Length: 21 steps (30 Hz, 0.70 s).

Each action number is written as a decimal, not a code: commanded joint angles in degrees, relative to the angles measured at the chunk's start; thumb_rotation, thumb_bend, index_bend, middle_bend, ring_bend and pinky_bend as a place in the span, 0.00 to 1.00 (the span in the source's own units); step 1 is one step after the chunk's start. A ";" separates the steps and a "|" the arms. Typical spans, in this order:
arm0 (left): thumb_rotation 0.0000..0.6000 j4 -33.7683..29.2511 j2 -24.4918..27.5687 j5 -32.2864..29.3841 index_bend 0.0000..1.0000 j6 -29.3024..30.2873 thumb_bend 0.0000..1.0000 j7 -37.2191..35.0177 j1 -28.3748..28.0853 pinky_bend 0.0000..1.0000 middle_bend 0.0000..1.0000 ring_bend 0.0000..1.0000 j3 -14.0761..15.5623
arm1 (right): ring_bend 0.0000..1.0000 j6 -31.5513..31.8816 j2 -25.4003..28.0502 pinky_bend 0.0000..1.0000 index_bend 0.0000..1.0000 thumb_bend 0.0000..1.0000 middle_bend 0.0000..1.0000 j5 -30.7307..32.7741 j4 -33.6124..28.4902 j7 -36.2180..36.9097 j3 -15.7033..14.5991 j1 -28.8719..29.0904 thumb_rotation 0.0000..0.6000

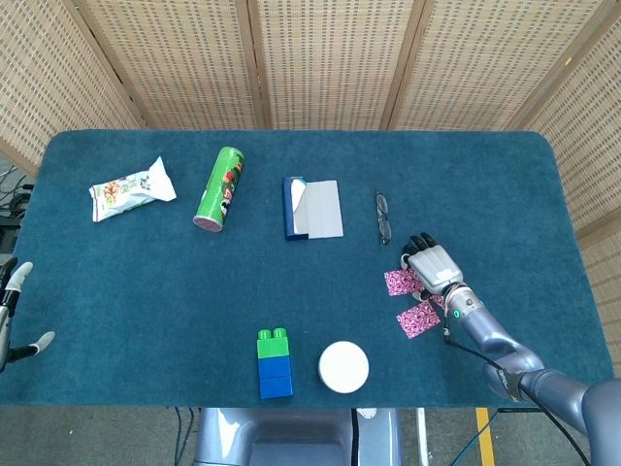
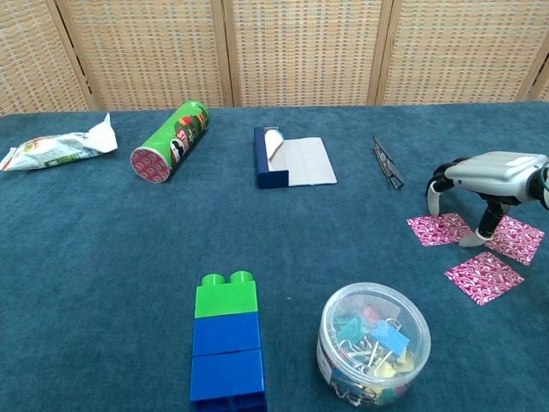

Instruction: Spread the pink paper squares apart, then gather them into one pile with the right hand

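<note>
I see three pink paper squares (image 2: pixel 440 229) lying flat on the blue table (image 2: pixel 103 283), spread apart with none stacked: taking the tub of binder clips (image 2: pixel 373 344) as my landmark, all three sit beyond it and off to its right, one nearest the tub (image 2: pixel 484 277), one farther back and to the left, and one at the far right (image 2: pixel 516 238) partly under my right hand (image 2: pixel 489 182). That hand arches over the squares with its fingers bent downward and apart, a fingertip (image 2: pixel 484 233) touching down between the back-left square and the far-right one; it grips nothing that I can see, so I read it as open and resting on its tips. In the head view the same hand (image 1: pixel 432 264) covers part of the squares, so only two pink patches and a sliver of the third show there. My left hand (image 1: pixel 14 311) shows only at the edge of the head view, far to the left of the tub, with fingers apart and nothing in them. Directly left of the tub lies a block tower (image 2: pixel 227 348) on its side, green end pointing away. Farther back from the tub lies a notebook (image 2: pixel 293 160) with a blue spine, and to the right of that a pair of glasses (image 2: pixel 388 162). Back and well left of the tub lies a green can (image 2: pixel 171 142) on its side, and to the left of it a snack bag (image 2: pixel 58 146).
</note>
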 commanded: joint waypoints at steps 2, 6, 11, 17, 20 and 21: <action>1.00 0.05 0.03 0.00 0.04 0.05 0.18 -0.04 0.04 0.00 0.00 0.00 0.00 | 0.00 0.13 -0.16 0.01 0.50 0.31 0.22 -0.22 0.27 0.36 -0.06 -0.11 1.00; 1.00 0.10 -0.02 0.01 0.04 0.00 0.18 -0.05 0.03 0.00 0.00 0.00 0.01 | 0.00 0.42 -0.19 0.01 0.51 0.31 0.22 -0.50 0.37 0.68 -0.07 -0.21 1.00; 1.00 0.13 -0.05 0.01 0.04 -0.01 0.18 -0.05 -0.01 0.00 0.00 0.00 -0.03 | 0.00 0.88 0.29 0.01 0.51 0.31 0.22 -0.83 -0.11 0.96 0.02 -0.28 1.00; 1.00 0.09 -0.08 0.12 0.04 -0.05 0.18 -0.04 -0.06 0.00 0.00 0.00 -0.03 | 0.00 2.00 1.85 0.01 0.51 0.31 0.22 -1.21 -1.83 0.85 0.53 -0.22 1.00; 1.00 0.12 -0.11 0.13 0.04 -0.02 0.18 -0.09 -0.05 0.00 0.00 0.00 -0.03 | 0.00 2.34 2.76 0.01 0.51 0.31 0.22 -1.19 -2.82 0.60 0.69 -0.27 1.00; 1.00 0.12 -0.11 0.15 0.04 -0.01 0.18 -0.10 -0.04 0.00 0.00 0.00 -0.03 | 0.00 2.45 3.20 0.01 0.51 0.31 0.22 -1.10 -3.33 0.47 0.75 -0.32 1.00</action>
